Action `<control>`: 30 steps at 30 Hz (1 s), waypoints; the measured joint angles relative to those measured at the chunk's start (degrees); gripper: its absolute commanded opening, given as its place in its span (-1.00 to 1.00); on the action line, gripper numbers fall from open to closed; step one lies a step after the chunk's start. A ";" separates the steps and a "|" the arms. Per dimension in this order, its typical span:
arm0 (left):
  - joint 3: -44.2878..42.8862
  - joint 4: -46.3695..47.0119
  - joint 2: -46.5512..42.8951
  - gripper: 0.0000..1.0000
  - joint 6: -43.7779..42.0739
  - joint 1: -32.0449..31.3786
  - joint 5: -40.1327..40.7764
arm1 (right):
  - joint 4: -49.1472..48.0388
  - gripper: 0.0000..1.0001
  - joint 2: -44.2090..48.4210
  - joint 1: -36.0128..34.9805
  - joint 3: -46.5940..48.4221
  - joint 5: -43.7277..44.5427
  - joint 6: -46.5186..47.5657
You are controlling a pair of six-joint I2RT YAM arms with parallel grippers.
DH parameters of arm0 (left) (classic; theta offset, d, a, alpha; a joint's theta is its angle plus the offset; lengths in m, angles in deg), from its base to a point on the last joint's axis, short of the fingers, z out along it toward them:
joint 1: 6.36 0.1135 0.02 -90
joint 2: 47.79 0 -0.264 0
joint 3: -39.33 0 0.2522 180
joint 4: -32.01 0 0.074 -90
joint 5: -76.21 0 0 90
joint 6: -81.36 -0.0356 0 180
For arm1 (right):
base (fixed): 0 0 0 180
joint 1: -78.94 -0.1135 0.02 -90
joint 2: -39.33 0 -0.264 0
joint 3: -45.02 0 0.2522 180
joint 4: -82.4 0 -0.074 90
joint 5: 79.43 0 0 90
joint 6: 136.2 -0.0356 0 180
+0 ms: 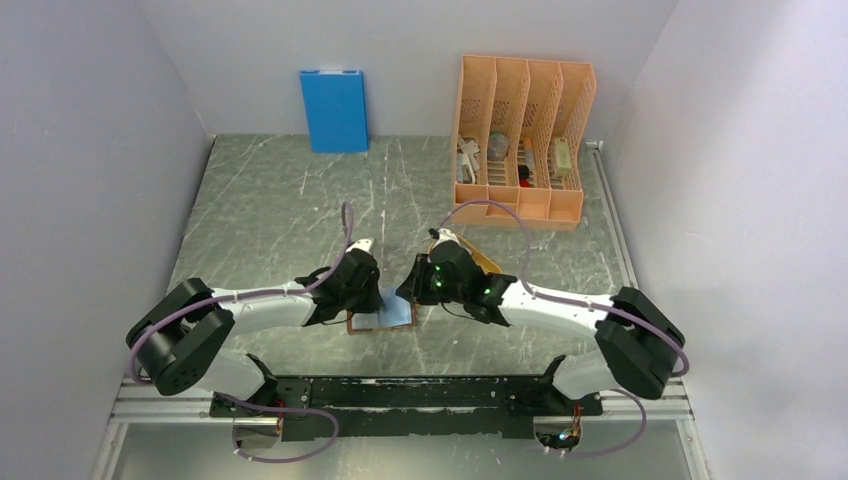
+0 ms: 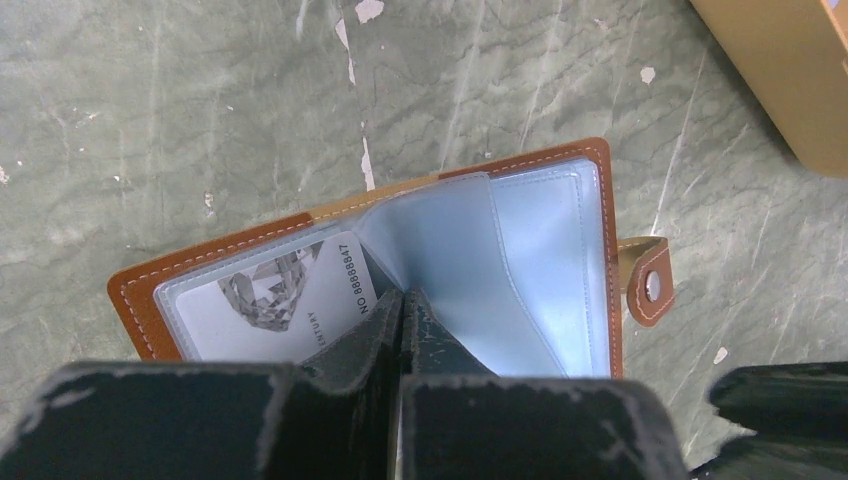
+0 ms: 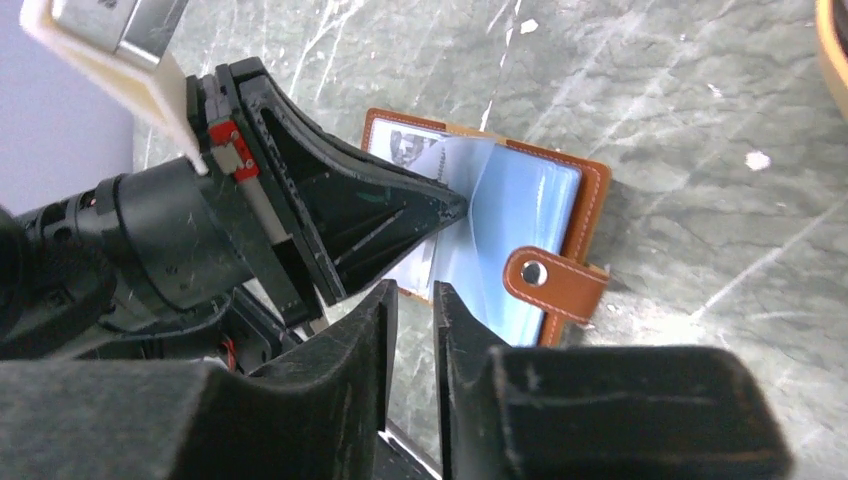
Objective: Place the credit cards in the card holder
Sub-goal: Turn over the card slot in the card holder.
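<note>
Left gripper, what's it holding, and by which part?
The left gripper pinches a clear plastic sleeve of the open card holder, at the sleeve's near edge beside the fold.

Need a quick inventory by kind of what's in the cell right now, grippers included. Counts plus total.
grippers: 2 (left gripper, right gripper)
card holder: 1, lying open
credit card: 1 visible, in a sleeve
blue box: 1
orange file rack: 1
orange tray: 1, mostly out of view
Total: 7, plus several items in the file rack
</note>
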 measured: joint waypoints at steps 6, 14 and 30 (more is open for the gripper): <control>0.00 0.00 0.00 -0.90 0.04 0.00 0.00 | 0.22 -0.70 -6.97 0.00 3.32 -1.22 0.28; 0.04 0.07 -0.02 -0.90 0.04 0.00 -0.02 | 2.08 -0.72 -12.41 0.17 5.27 -0.24 0.15; 0.02 -0.07 -0.20 -0.85 0.07 0.00 -0.07 | 3.13 -0.72 -15.82 1.01 5.77 -0.87 1.62</control>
